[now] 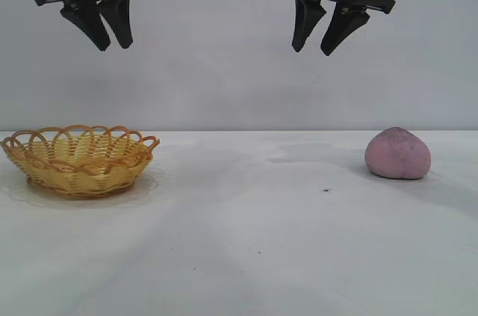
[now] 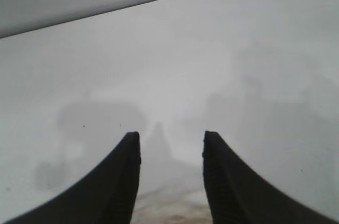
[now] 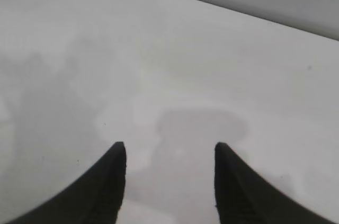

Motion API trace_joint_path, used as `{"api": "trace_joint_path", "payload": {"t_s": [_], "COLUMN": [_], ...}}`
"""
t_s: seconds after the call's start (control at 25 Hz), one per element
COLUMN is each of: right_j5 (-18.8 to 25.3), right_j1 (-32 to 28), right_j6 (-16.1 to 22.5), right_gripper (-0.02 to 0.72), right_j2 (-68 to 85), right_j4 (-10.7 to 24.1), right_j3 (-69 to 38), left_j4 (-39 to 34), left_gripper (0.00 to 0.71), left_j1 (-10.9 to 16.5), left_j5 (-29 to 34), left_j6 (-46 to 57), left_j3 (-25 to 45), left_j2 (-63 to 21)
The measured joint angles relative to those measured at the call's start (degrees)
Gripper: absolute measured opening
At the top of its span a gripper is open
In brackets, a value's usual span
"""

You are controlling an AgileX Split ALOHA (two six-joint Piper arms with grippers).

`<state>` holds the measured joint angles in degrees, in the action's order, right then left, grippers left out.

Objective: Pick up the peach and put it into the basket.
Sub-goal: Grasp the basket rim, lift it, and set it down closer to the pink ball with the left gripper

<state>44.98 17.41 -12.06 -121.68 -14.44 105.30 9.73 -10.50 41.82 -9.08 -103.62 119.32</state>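
Both grippers are hanging high in the exterior view: the right gripper (image 1: 323, 38) is sitting up and a little left of the peach (image 1: 398, 154), its jaws parted and gripping nothing, which is putting it within a short descent of the fruit, while the left gripper (image 1: 108, 34) is waiting above the basket (image 1: 79, 160) with a narrower gap and also empty (likely parked, since the peach is lying on the other side). The peach is resting on the white surface (image 1: 246, 241), well apart from the basket, so a carry across is being called for. From the left wrist, only two dark fingers (image 2: 119, 181) are showing over bare surface, a tan sliver peeking between them. From the right wrist, spread fingers (image 3: 106, 187) are framing bare surface, with the peach out of sight.
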Motion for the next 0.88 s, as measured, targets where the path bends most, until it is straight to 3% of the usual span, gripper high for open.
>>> {"api": "trace_joint_path", "payload": {"t_s": [0.44,0.64,0.76,0.88], "right_j5": [0.2,1.8,2.3,2.5], "right_j1": [0.0,0.0,0.0,0.0], "right_j6": [0.0,0.0,0.0,0.0], "right_gripper": [0.365,0.365,0.365,0.365], "right_j2": [0.0,0.0,0.0,0.0], "right_j4": [0.0,0.6,0.9,0.9], "right_j3": [0.1,0.2,0.2,0.2], "left_j4": [0.0,-2.2,0.5,2.1], "left_gripper": [0.23,0.23,0.23,0.23], "left_j1": [0.0,0.8,3.8,6.6], "left_j5": [1.2,12.3,19.3,22.0], "left_j6": [0.0,-2.3,-7.6,-10.1], "left_j3": [0.0,0.0,0.0,0.0], "left_j2": [0.0,0.0,0.6,1.3]}}
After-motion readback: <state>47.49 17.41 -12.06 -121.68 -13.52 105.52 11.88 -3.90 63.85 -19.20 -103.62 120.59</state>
